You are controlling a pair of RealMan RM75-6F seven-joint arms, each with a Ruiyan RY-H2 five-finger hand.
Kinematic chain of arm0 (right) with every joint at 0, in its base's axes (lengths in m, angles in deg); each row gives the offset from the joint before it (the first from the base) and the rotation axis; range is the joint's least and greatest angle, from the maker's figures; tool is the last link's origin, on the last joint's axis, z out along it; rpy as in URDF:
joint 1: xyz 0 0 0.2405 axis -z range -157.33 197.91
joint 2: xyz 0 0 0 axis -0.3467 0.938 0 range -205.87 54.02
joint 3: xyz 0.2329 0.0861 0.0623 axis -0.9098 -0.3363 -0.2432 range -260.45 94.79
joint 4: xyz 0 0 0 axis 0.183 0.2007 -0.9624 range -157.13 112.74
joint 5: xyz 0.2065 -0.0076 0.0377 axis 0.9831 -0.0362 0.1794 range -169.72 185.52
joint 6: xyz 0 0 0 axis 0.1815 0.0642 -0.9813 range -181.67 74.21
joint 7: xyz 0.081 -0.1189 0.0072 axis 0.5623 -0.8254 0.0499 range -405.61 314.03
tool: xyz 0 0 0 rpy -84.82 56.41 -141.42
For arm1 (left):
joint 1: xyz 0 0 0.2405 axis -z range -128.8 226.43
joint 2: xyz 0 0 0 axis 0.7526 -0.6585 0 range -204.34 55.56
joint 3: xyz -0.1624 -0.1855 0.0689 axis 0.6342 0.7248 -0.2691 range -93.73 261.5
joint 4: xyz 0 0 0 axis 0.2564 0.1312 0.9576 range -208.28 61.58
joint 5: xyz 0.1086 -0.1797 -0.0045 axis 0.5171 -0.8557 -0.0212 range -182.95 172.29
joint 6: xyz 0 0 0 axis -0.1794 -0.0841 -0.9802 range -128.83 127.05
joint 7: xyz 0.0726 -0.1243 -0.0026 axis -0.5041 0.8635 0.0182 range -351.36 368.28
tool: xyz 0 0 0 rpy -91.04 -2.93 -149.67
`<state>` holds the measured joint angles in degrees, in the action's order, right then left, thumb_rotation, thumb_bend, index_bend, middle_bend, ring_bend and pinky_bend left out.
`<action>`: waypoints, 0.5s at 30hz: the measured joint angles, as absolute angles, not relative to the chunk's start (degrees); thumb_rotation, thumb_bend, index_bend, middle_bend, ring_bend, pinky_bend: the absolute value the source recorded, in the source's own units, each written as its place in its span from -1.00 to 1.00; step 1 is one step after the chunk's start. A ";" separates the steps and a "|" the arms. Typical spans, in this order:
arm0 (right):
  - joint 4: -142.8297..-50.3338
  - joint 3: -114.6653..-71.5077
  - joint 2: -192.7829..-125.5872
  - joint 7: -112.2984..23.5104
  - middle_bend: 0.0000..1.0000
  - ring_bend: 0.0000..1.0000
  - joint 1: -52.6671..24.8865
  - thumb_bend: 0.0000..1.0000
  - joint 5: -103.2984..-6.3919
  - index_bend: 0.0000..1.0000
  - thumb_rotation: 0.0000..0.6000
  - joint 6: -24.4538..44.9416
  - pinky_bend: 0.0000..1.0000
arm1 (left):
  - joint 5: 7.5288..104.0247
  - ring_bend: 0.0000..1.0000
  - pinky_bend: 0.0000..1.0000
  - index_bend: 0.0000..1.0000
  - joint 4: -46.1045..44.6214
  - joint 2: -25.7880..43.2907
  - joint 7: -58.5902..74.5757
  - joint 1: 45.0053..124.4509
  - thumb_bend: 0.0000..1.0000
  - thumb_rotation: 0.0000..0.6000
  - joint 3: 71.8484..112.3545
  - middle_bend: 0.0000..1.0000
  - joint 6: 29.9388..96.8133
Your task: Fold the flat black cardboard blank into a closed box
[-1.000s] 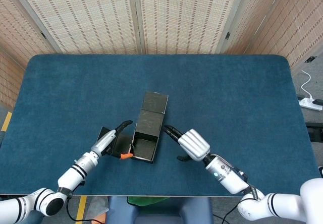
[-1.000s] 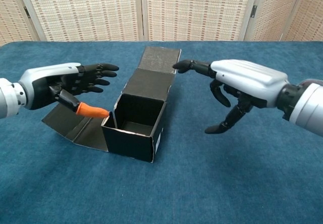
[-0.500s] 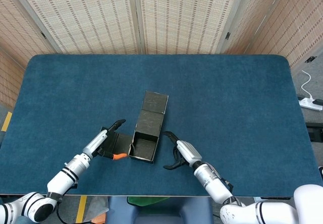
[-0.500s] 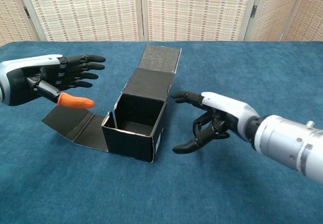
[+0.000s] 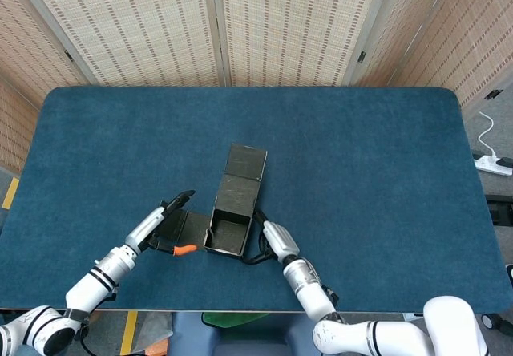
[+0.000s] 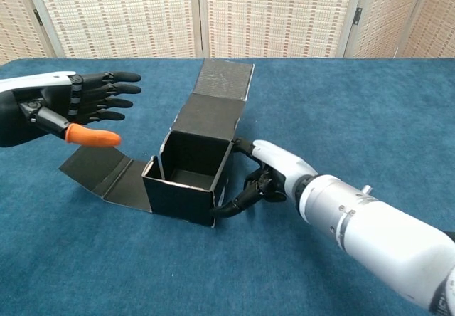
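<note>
Blue table (image 5: 361,171), open black box (image 6: 188,181)

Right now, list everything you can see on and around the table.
cardboard box: one, black, mid-table near the front edge, top open, flaps spread out to the left and to the rear
table: one, dark blue cloth top
folding screen: beige woven panels behind the table
power strip: one, white, on the floor at right
left hand: fingers spread, orange thumb tip, held left of the box
right hand: at the box's right wall, fingertips against it

Left hand (image 6: 53,109) cut off at frame edge
</note>
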<state>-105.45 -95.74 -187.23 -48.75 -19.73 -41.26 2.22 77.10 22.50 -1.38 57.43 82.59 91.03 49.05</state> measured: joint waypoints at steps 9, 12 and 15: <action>-102.43 -99.20 -187.45 -50.48 -1.00 0.32 -20.17 -1.00 -40.58 -1.00 1.00 2.27 1.00 | 78.70 -1.00 -0.93 -1.00 21.50 -2.01 60.23 82.89 -0.55 1.00 90.09 -1.00 49.64; -103.72 -98.96 -186.47 -50.06 -1.00 0.32 -19.60 -1.00 -40.78 -1.00 1.00 1.36 1.00 | 79.09 -1.00 -0.93 -1.00 21.20 -1.76 60.59 83.27 -0.55 1.00 89.77 -1.00 49.54; -103.09 -99.11 -186.96 -49.48 -1.00 0.32 -19.68 -1.00 -40.83 -1.00 1.00 0.09 1.00 | 79.29 -1.00 -0.93 -1.00 21.05 -1.53 60.70 83.55 -0.55 1.00 89.48 -1.00 49.48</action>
